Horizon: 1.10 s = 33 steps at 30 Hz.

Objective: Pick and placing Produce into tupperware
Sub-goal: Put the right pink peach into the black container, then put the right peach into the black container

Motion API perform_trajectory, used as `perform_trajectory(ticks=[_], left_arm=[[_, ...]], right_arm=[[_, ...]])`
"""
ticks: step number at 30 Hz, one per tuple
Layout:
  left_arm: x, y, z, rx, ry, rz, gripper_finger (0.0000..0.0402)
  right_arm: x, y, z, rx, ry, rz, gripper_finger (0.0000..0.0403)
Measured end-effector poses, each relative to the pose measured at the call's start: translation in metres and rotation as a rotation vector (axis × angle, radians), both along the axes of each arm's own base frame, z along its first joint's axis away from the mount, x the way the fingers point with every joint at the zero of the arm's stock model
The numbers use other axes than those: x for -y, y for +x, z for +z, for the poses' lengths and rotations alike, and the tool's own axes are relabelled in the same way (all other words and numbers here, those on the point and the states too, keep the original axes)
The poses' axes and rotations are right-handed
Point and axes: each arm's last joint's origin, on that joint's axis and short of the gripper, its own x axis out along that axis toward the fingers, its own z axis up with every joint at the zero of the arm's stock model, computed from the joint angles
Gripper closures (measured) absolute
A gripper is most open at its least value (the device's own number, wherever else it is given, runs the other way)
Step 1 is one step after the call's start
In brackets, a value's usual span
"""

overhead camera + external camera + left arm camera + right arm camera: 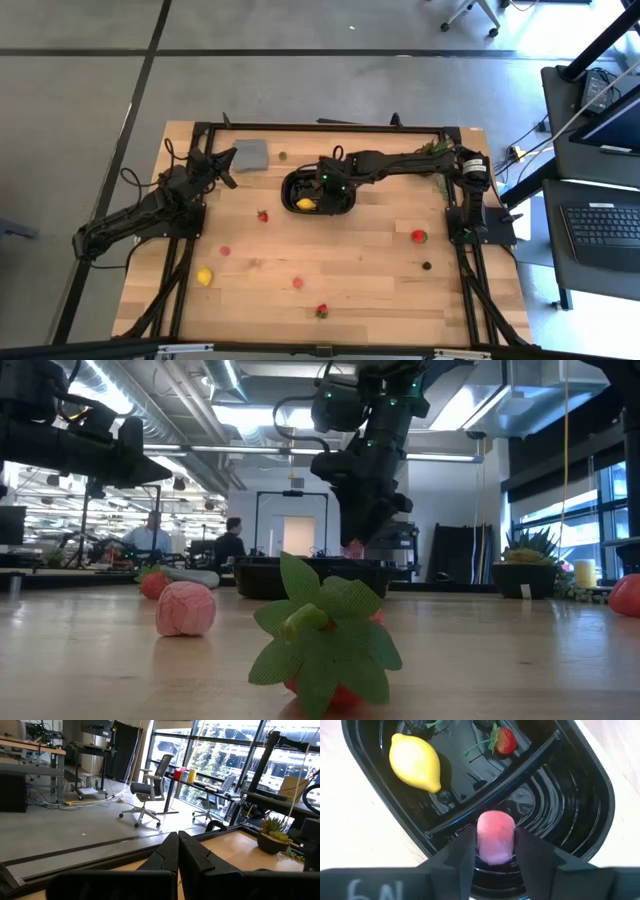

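The black tupperware tray (pixel 340 207) stands at the table's middle, far half. One of its compartments holds a yellow lemon (pixel 415 762) and a red strawberry (pixel 505 741). My right gripper (pixel 495 851) points steeply down over the tray, its fingers slightly apart. A pink piece of produce (pixel 495 836) sits between the fingertips, above the ribbed compartment beside the divider (pixel 520 767). In the low view the pink piece (pixel 352 548) shows just under the fingers, at rim height. My left gripper (pixel 178 851) is shut and holds nothing. It waits level at the far left (pixel 228 165). My right gripper has one finger (pixel 465 851) on each side of the pink piece (pixel 485 840), coming from above and pointing down. The gap is barely wider than the piece, and I cannot tell whether the fingers touch it. The piece is clear of the tray floor.
Loose produce lies over the near half: strawberries (pixel 263 215) (pixel 321 311), pink pieces (pixel 225 250) (pixel 297 283), a lemon (pixel 204 276), a red piece (pixel 419 237) and a dark berry (pixel 427 266). A flat grey square (pixel 250 154) lies far left of the tray.
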Motion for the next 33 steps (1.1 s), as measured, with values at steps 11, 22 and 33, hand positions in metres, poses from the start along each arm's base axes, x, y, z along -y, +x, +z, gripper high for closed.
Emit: perform_trajectory(ticks=[11, 22, 33], left_arm=[[0.000, 0.000, 0.000, 0.000, 0.000, 0.000, 0.0401], [0.000, 0.000, 0.000, 0.000, 0.000, 0.000, 0.0401], [0.000, 0.000, 0.000, 0.000, 0.000, 0.000, 0.0401]], right_arm=[[-0.004, 0.006, 0.002, 0.069, 0.063, 0.052, 0.0166], [-0.100, 0.032, 0.018, 0.398, 0.117, 0.665, 0.0157], [-0.158, 0.039, 0.004, 0.441, -0.083, 0.777, 0.0157]])
